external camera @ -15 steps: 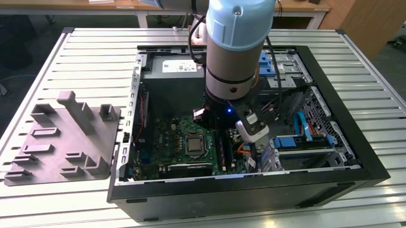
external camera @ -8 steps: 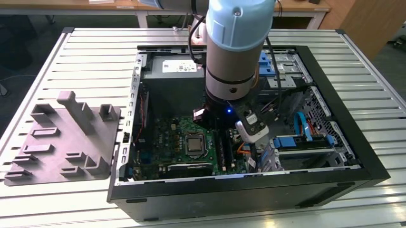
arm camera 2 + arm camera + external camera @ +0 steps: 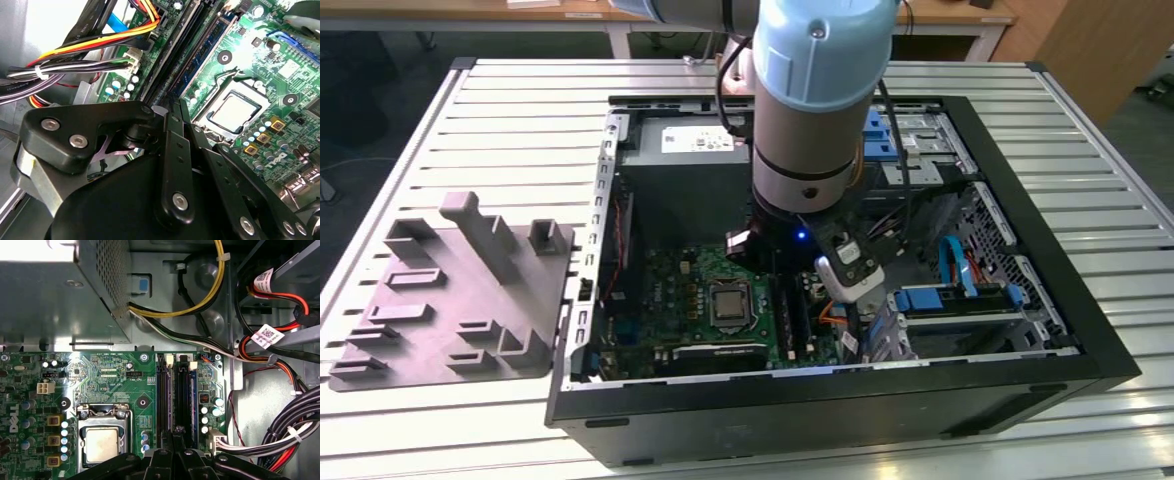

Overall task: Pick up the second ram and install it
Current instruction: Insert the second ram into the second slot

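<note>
One ram [image 3: 187,395]: dark-blue strip standing upright in the motherboard [image 3: 107,375], beside the processor [image 3: 101,445].
Tool [image 3: 175,436]: fingers drawn together, nothing seen between them; tip beside the processor, near the strip's end.
Progress: strip looks installed; whether it is fully latched, cannot tell.

Dark-blue ram [image 3: 192,390] upright in slot

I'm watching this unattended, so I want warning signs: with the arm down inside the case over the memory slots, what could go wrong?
1. The gripper sits at the end of the dark-blue ram strip; pushing off-line could jam it or strain the motherboard.
2. The cable bundle lies close beside the slots; the gripper might snag it.
</note>
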Available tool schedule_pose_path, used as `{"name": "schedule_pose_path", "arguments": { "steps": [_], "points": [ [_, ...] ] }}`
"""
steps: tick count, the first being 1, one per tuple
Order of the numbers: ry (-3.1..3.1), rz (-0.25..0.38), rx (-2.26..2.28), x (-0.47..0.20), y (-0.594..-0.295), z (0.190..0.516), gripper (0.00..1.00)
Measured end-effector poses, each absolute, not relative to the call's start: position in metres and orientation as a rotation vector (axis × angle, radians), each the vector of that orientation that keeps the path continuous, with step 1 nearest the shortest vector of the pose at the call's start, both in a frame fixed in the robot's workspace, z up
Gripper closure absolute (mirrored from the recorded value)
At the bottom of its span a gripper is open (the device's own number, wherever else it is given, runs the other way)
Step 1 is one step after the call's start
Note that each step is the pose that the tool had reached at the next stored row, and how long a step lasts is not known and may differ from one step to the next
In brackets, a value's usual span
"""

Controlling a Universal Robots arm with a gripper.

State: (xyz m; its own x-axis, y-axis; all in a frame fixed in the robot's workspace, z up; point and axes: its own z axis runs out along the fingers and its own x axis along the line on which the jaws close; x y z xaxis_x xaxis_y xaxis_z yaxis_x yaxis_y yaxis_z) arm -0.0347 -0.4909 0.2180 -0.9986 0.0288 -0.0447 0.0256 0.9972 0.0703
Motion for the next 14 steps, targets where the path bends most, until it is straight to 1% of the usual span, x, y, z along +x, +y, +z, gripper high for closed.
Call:
{"name": "schedule_pose_path", "arguments": {
  "steps": [6, 14],
  "points": [
    [3.094, 0.108, 0.042, -0.0347, -0.4909, 0.2178, 0.89],
    [3.092, 0.142, 0.043, -0.0347, -0.4915, 0.2175, 0.89]
  ]
}}
